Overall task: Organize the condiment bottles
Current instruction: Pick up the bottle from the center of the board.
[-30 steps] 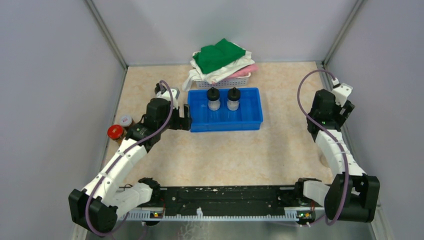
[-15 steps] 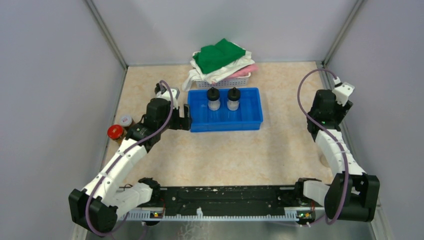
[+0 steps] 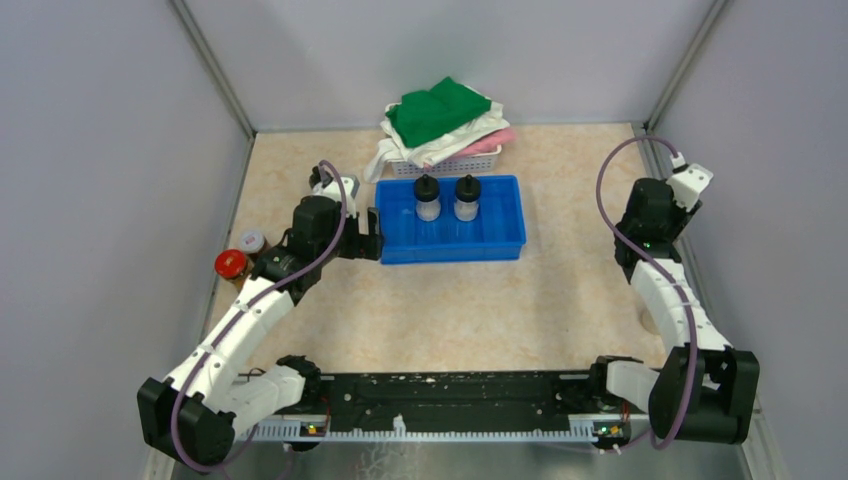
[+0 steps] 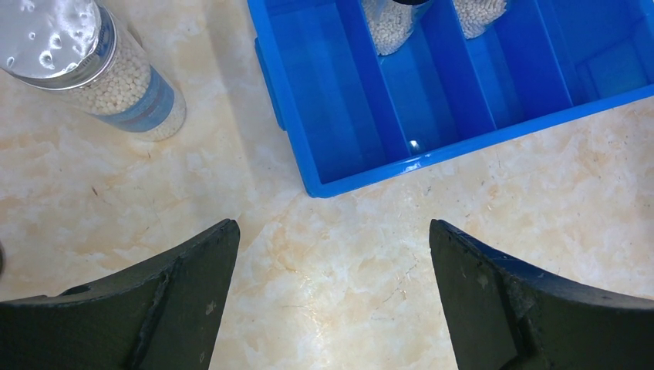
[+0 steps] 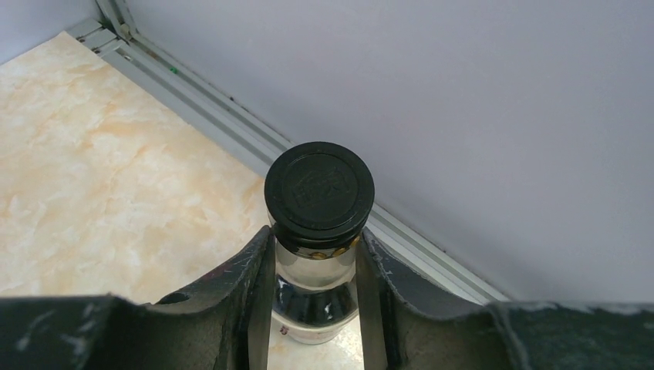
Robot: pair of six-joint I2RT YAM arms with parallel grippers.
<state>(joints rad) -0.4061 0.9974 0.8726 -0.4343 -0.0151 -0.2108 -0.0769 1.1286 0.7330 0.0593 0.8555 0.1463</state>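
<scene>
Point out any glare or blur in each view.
Left wrist: strong glare on the lid of the silver-capped jar, a small glint in the blue tray. Right wrist: black-capped bottle sharp, right pincer slightly soft. Top external: even light, no glare.

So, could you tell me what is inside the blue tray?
Two black-capped bottles stand in neighbouring compartments of the blue tray; their bodies hide the floor beneath them.
</scene>
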